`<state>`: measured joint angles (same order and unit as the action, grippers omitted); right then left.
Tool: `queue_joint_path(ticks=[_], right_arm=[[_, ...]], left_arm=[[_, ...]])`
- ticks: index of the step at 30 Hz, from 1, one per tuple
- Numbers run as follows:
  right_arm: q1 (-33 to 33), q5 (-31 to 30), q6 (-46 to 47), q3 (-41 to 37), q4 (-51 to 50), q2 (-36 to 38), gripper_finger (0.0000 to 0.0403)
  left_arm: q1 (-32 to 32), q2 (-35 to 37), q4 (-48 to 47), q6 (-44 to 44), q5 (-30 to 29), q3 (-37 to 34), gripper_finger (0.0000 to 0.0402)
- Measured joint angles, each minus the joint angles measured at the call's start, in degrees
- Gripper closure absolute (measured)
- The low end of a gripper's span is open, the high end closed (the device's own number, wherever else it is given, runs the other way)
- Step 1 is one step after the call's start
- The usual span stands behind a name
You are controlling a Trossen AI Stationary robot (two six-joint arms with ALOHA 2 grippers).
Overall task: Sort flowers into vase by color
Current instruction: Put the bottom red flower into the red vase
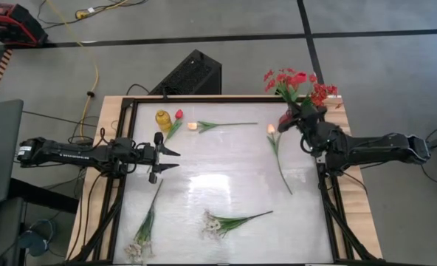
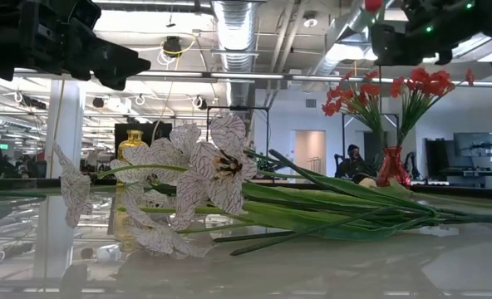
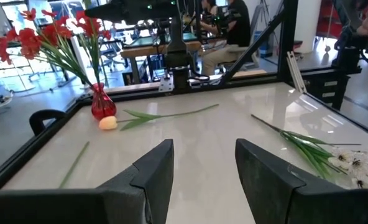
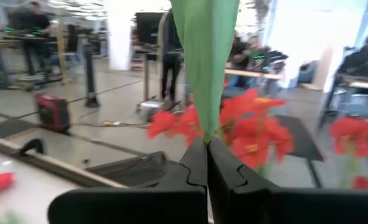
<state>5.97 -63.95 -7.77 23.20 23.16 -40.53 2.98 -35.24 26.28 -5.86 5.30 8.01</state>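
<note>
Left gripper (image 1: 170,159) hangs spread over the white table (image 1: 226,185), a yellow vase (image 1: 163,120) and red tulip (image 1: 178,115) off to its side. Right gripper (image 1: 301,118) sits at the red vase (image 1: 286,118), red flowers (image 1: 298,83) fanning just past its fingers.

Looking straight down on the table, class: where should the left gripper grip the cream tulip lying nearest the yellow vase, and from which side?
Grip the cream tulip at mid-stalk, past its leaves, coming straight down from above with the fingers set across the stalk. It lies flat and apart from other stems, bud toward the yellow vase, stalk running toward the right. The stalk is thin and bare there. The open left gripper is nearest.
</note>
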Motion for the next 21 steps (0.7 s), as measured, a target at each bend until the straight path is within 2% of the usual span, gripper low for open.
queue_joint_path(ticks=[5, 10, 21], right_arm=[[0.1, -2.4, -4.5, 0.0, 2.4, 0.0, 0.0384], [3.0, -2.6, -4.7, 0.0, 2.9, -1.3, 0.0384], [9.8, -0.2, -4.9, 0.0, 7.9, -8.3, 0.0384]], left_arm=[[0.0, 0.0, 0.0, -0.4, -0.1, 0.0, 0.0239], [0.0, 0.0, 0.0, -0.4, -0.1, 0.0, 0.0239], [0.0, 0.0, 0.1, -0.4, -0.1, 0.0, 0.0239]])
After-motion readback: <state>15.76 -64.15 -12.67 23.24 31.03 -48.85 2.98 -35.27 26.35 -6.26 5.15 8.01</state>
